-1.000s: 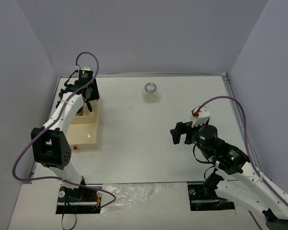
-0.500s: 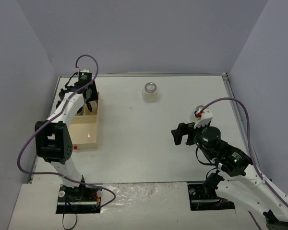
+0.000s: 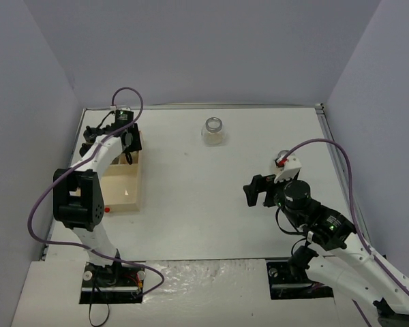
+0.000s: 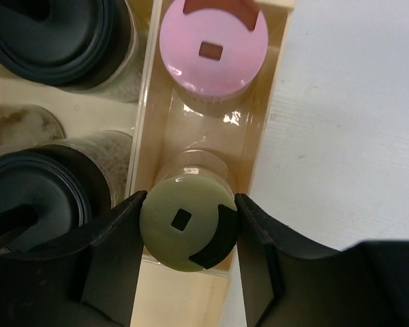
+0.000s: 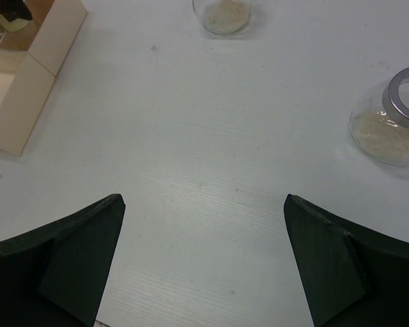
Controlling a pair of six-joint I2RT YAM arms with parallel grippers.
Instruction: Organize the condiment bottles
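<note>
My left gripper (image 4: 189, 228) is shut on the yellow-green cap of a small jar (image 4: 177, 225) standing in the right-hand column of the pale wooden tray (image 4: 146, 122). A pink-capped jar (image 4: 213, 44) stands just beyond it in that column. Two black-capped jars (image 4: 54, 34) (image 4: 41, 191) fill the compartments to the left. From above, the left gripper (image 3: 126, 139) is at the tray's far end. A wide clear jar (image 3: 213, 131) stands at the table's back middle. Another wide jar (image 5: 392, 122) is near my right gripper (image 5: 203, 252), which hangs open over bare table.
The tray's near compartments (image 3: 119, 194) hold nothing. A small red bit (image 3: 107, 210) lies by the tray's near left corner. Grey walls close in the table on the left, back and right. The right arm's cable (image 3: 327, 146) loops above the right side.
The left wrist has shifted slightly over the tray's far end, still holding the yellow-green-capped jar. The right arm has barely moved.
</note>
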